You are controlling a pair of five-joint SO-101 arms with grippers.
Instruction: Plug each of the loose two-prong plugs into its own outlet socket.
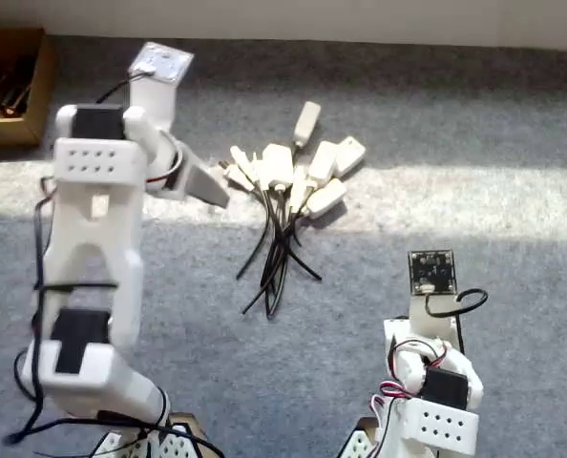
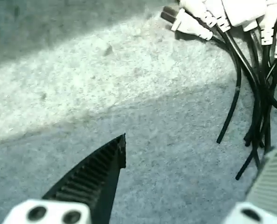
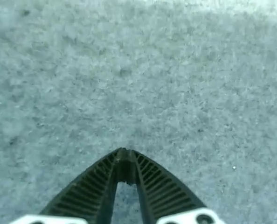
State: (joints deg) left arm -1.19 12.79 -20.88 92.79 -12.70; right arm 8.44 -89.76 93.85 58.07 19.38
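Left gripper [image 2: 199, 145], jaws spread and empty, hangs over carpet [image 1: 493, 124] just beside the tangled white plugs [image 1: 285, 172] and black cords [image 1: 276, 253]; right gripper [image 3: 126, 154], pinched closed on nothing, sits well apart.

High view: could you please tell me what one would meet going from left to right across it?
Brown box at the far left edge → left arm → cluster of white plugs on black cords → right arm.
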